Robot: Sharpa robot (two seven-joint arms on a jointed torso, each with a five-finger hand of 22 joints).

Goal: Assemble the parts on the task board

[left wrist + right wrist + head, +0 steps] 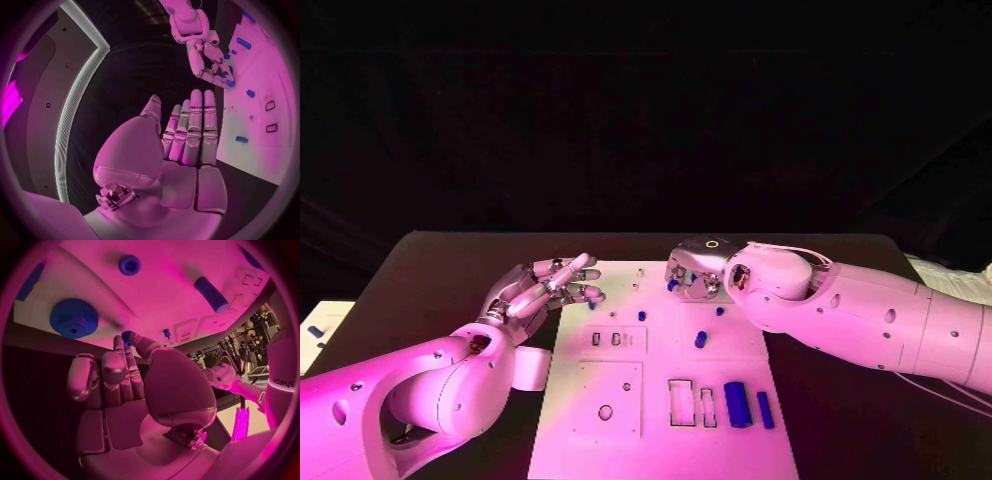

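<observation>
The white task board [661,440] lies in the middle of the black table. My right hand [700,275] hovers over its far end and pinches a small blue part [127,335] between thumb and a finger. The left hand [545,285] floats at the board's left edge, fingers stretched out and apart, holding nothing. On the board lie a blue cylinder [701,340], a thick blue block [736,403] and a long blue bar [764,408] beside two rectangular slots [682,402]. The right wrist view shows a blue gear [74,317] and a blue cylinder [211,294] on the board.
A white tray [318,325] with a blue piece sits at the table's left edge. A white camera housing is fixed to my left wrist. Small blue pegs [642,315] stand on the board's middle.
</observation>
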